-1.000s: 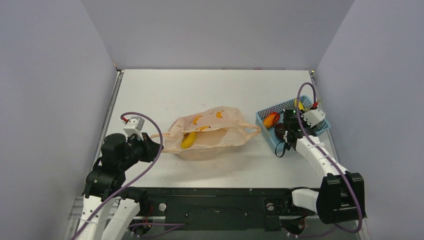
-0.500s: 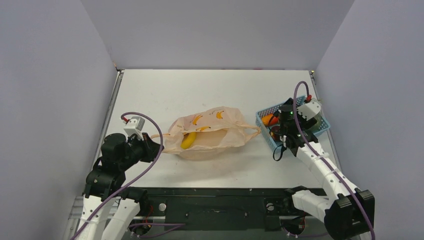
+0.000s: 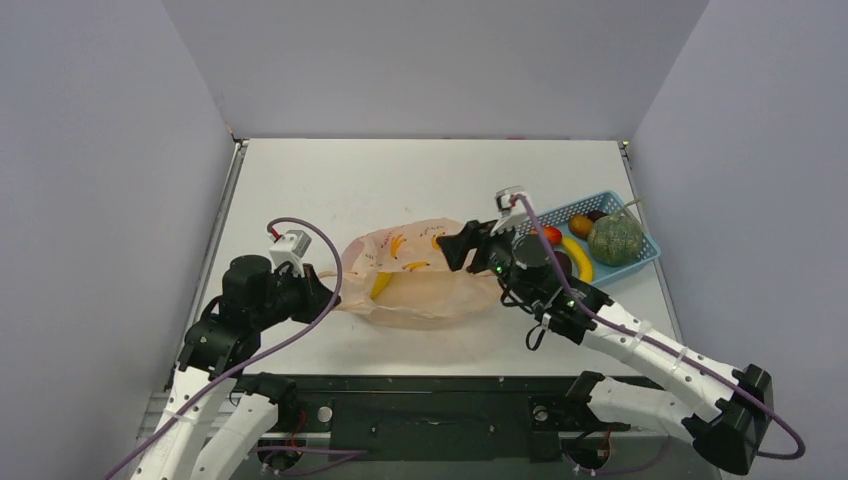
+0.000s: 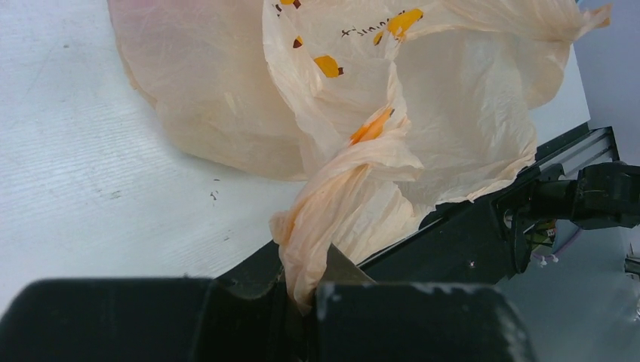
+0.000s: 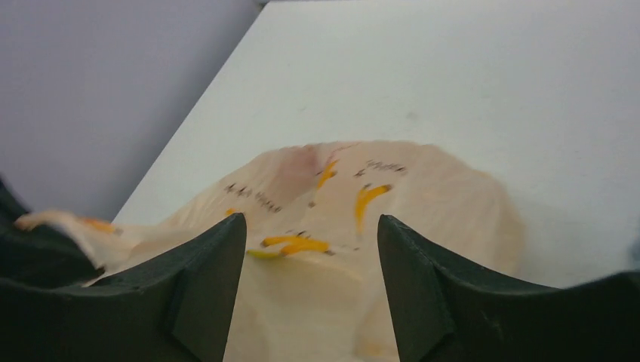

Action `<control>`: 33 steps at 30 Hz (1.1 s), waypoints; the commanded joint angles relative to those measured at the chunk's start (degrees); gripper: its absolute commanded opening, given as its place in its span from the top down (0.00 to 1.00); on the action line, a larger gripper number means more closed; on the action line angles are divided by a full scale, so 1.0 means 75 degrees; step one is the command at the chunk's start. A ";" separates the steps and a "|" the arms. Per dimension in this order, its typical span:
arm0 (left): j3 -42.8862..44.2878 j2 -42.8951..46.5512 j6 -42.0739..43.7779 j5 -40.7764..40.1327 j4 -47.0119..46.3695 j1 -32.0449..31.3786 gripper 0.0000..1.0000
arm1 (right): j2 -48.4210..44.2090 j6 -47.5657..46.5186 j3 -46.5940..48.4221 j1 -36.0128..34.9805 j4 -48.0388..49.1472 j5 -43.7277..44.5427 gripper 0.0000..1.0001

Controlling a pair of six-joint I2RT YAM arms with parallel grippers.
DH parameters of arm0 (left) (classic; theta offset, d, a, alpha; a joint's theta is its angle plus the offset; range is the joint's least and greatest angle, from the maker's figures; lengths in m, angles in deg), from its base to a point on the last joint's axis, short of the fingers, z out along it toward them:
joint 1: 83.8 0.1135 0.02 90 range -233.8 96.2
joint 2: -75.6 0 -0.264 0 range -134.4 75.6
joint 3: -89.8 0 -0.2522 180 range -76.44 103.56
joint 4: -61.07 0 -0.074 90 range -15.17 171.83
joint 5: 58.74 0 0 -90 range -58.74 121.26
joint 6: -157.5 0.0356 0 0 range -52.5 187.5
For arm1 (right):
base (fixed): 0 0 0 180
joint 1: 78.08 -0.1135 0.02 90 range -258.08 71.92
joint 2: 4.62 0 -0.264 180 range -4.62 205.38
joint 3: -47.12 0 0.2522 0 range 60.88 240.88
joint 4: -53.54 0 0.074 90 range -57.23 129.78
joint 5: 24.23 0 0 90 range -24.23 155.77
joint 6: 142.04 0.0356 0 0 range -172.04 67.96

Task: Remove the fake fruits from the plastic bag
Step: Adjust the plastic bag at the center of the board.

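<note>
Translucent peach-orange crinkly plastic bag, printed with small yellow bananas, lying slack on the white table with one yellow toy banana showing through its film; left gripper clamped on its twisted loop handle, right gripper above it, jaws apart.

Thin crinkly translucent plastic bag, matt table.

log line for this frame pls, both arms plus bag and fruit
left gripper: shut on plastic bag handle | right gripper: open, empty, facing bag | banana: in bag | melon: in basket
</note>
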 commanded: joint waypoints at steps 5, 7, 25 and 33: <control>0.0072 0.0135 -0.0040 -0.0341 -0.0283 -0.0149 1.00 | 0.0892 -0.0263 -0.1143 -0.2868 0.2096 0.0740 0.47; 0.0074 0.0213 -0.0058 -0.0407 -0.0292 -0.0149 1.00 | 0.1587 0.0054 -0.1462 -0.3420 0.2626 0.1191 0.52; 0.0060 0.0688 -0.0059 -0.0425 -0.0324 -0.0149 1.00 | 0.3958 0.0693 -0.1011 -0.3585 0.3580 0.2466 0.62; 0.0058 0.0717 -0.0048 -0.0393 -0.0333 -0.0152 1.00 | 0.4656 0.1803 -0.0177 -0.2999 0.3452 0.2647 0.59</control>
